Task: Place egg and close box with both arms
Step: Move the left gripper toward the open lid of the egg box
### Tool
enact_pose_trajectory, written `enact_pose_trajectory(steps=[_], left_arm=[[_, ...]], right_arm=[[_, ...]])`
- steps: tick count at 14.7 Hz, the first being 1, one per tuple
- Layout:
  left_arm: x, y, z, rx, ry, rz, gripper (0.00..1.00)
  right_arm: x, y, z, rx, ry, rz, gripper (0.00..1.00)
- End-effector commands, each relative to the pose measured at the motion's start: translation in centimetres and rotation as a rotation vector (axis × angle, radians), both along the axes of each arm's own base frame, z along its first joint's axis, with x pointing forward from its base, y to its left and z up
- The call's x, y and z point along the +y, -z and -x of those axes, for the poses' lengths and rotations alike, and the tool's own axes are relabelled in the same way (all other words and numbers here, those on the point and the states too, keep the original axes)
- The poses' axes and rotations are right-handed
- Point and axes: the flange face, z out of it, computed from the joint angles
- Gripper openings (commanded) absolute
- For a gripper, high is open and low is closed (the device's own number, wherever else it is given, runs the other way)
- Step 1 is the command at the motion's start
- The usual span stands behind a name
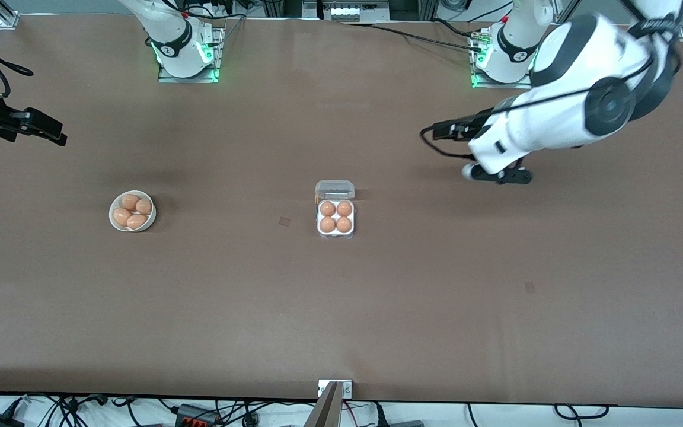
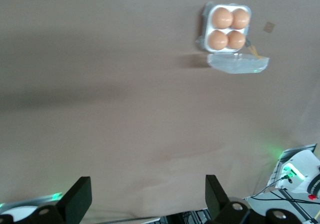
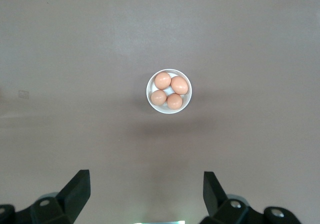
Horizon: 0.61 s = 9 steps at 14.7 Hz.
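White four-cell egg box (image 1: 335,220) with its hinged clear lid (image 1: 334,190) raised is seen well apart from both pincers, all four cells filled with orange-brown eggs (image 1: 328,209). Nothing is held: the left gripper (image 2: 145,196) hangs spread wide over bare table, the right gripper (image 3: 146,194) likewise above a round white bowl (image 3: 169,91) of eggs. Closing is judged pending; the lid must be approached and pressed down.

The right gripper (image 1: 51,131) sits at the front view's edge, its arm cut off; both wrist views crop their own fingers (image 3: 77,191).
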Motion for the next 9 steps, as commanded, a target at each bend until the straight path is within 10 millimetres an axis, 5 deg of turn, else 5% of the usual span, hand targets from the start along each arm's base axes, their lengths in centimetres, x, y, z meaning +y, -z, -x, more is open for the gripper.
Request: enact_pose_trajectory(steps=[1,4,7,9], left_arm=[[-4.7,1.8,-0.4,-0.002,0.036,0.042,0.96],[-9.5,4.6,0.2,-0.011,0.079,0.072,0.77],[-12.2,6.6,1.2,-0.005,0.107,0.082,0.43],[-14.8,7.9,2.8,0.027,0.132,0.077,0.29]], right_arm=[[0.2,-0.2,0.4,0.004,0.012,-0.013,1.00],[0.2,-0.1,0.4,0.005,0.013,-0.013,1.00],[0.2,-0.1,0.4,0.005,0.013,-0.013,1.00],[0.3,-0.1,0.4,0.005,0.012,-0.013,1.00]])
